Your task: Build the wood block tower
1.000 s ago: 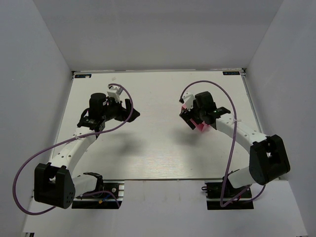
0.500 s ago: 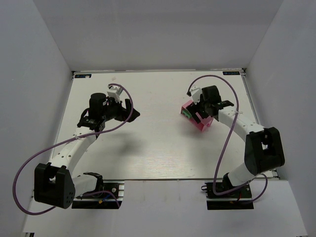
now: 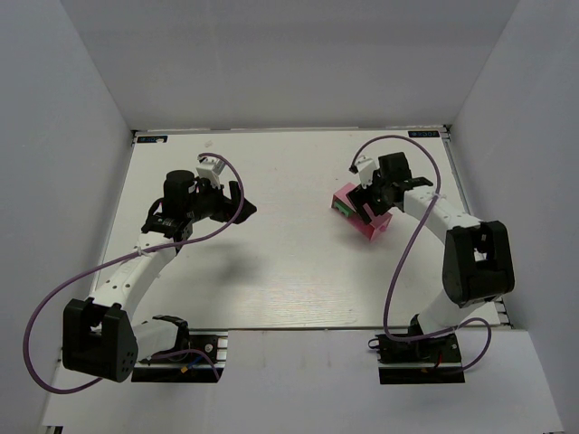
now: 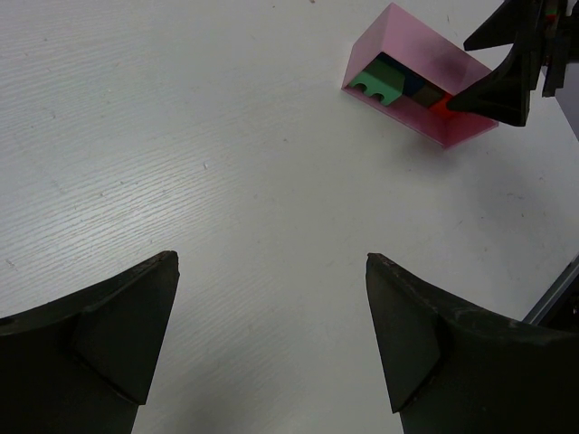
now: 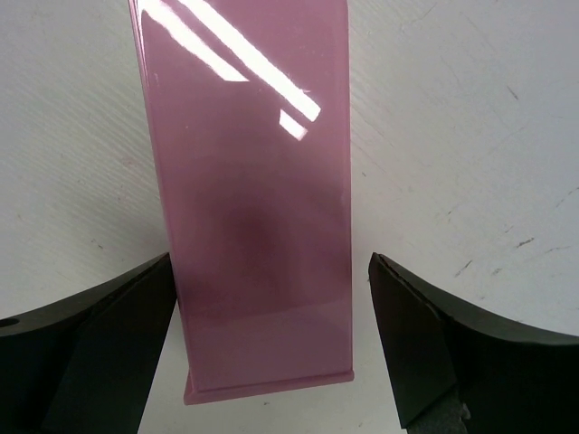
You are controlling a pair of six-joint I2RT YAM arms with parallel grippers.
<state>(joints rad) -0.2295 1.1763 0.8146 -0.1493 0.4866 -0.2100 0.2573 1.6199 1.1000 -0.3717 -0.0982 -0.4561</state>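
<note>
Centring matters: right gripper [image 5: 271, 271], jaws wide astride the pink box [image 5: 253, 163] of wood blocks [image 4: 380, 83], should close squarely; left gripper [image 4: 271, 307] hangs wide-open, well apart.

Wood blocks [image 4: 403, 86] sit packed tight inside see-thru pink box [image 4: 434, 56]: green block [image 4: 378, 84] w/ notched edge frontmost, blue block [image 4: 404, 74] behind, red-orange block [image 4: 441, 105] alongside.

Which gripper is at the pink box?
The right gripper: the pink box lies between its open jaws. The left gripper hangs open over the table, apart from it.
</note>
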